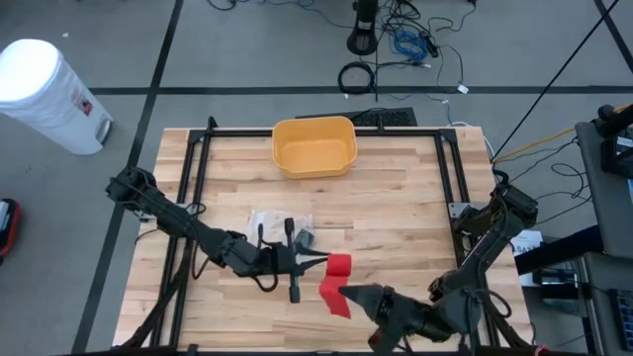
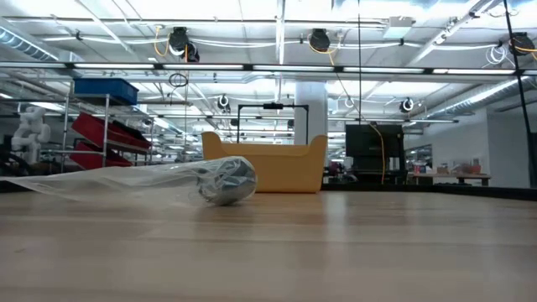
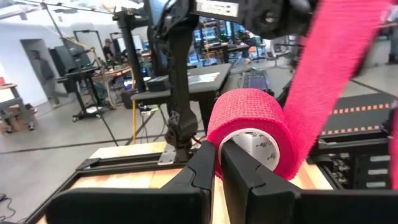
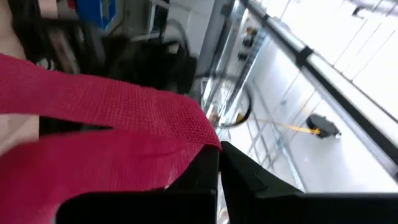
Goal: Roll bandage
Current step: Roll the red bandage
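Near the table's front edge, left gripper (image 1: 315, 260) clamped on red cloth bandage roll (image 1: 338, 264), core lying level; right gripper (image 1: 351, 297) pinching its slanting loose tail, tip hidden.

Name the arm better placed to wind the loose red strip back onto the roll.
Right, probably: the right gripper is shut on the bandage's loose tail, while the left gripper only holds the roll.
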